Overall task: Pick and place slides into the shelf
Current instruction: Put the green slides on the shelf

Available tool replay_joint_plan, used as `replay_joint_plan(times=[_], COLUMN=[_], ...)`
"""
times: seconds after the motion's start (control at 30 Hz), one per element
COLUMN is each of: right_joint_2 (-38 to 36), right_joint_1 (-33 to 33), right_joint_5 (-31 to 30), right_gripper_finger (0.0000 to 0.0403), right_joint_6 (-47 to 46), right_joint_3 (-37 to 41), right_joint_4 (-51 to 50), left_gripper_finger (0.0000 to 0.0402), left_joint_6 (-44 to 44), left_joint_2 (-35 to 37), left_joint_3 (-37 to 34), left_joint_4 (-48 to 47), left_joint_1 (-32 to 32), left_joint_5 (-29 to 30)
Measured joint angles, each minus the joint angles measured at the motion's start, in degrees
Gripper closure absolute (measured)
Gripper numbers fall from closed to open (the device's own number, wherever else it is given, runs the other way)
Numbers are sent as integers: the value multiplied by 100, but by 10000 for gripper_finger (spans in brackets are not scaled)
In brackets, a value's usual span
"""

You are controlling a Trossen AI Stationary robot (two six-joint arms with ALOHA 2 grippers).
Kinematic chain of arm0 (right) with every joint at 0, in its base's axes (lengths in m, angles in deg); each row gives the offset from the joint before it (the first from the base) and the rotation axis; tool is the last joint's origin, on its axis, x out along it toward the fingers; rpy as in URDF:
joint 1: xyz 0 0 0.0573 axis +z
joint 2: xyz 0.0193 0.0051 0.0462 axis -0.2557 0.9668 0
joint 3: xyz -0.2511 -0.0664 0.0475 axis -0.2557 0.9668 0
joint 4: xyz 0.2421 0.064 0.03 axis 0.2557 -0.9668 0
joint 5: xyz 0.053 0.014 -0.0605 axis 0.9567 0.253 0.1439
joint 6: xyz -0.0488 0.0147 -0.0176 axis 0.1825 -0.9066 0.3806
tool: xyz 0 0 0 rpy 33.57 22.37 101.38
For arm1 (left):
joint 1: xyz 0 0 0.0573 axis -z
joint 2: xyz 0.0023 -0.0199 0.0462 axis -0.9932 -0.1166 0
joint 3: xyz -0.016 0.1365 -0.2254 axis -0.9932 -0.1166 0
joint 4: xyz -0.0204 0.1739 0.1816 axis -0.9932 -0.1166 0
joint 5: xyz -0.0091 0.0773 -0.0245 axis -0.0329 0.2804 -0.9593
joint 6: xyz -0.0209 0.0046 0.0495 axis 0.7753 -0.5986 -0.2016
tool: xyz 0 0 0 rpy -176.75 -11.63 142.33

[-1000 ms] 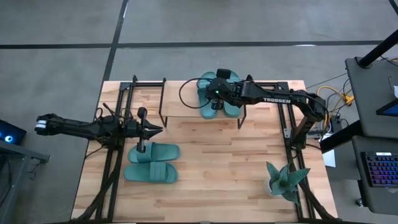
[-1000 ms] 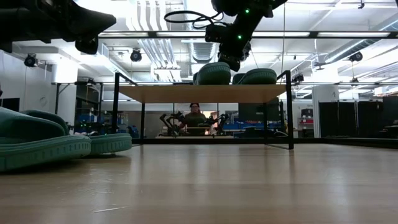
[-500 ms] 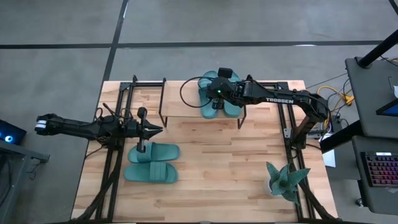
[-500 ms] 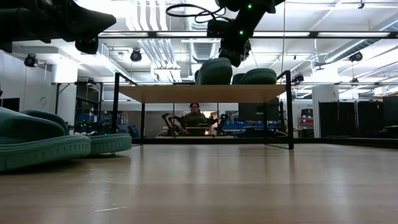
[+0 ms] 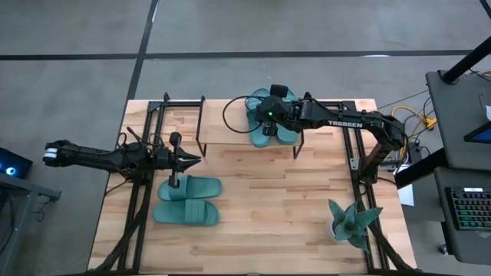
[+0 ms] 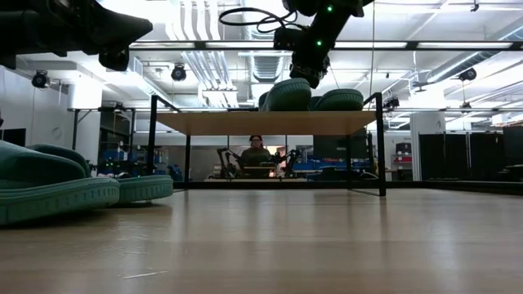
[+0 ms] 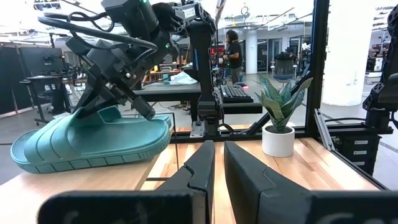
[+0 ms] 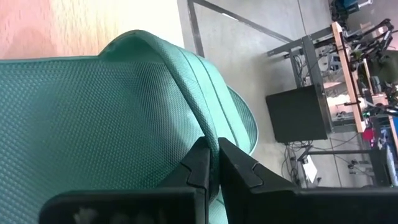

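Right gripper (image 5: 266, 129) over the shelf (image 5: 222, 132), pinched on the strap edge of a slide (image 5: 258, 132) — the right wrist view shows both fingers closed on that teal ribbing. Over the last second the slide has crept a little along the top board toward the second slide (image 5: 285, 115) already there; in the low view the two now sit closer, the carried one (image 6: 288, 95) nearly touching its neighbour (image 6: 340, 100). The arm has barely lifted or dropped. It looks like a small straightening nudge, not a fresh carry.

Whether the carried slide's sole rests flat on the board I cannot tell; from the low view it appears to be down on it.

Left gripper (image 5: 188, 160) clenched on nothing, hovering level above the table just beside the other pair of slides (image 5: 188, 201), which lie on the table in front of the shelf — untouched.

Meaning for the task: two of four are on the shelf, and this one only awaits release. Half remains. Likely next is a let-go and retreat, then the left pair.
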Motion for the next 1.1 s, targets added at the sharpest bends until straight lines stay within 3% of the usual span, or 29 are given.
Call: replay_joint_plan(times=[0.63, 0.93, 1.1], right_joint_2=[-36, -382, -529], right_joint_1=[99, 462, 727], right_joint_5=[0, 12, 1039], right_gripper_finger=[253, 255, 262], right_joint_6=[-476, -865, -1068], right_joint_3=[0, -65, -68], right_joint_4=[-32, -46, -7], left_gripper_finger=[379, 379, 379], left_joint_6=[2, 2, 2], left_joint_2=[0, 0, 0], left_joint_3=[0, 0, 0], left_joint_4=[0, 1, 1], left_joint_1=[2, 0, 2], left_joint_5=[0, 0, 0])
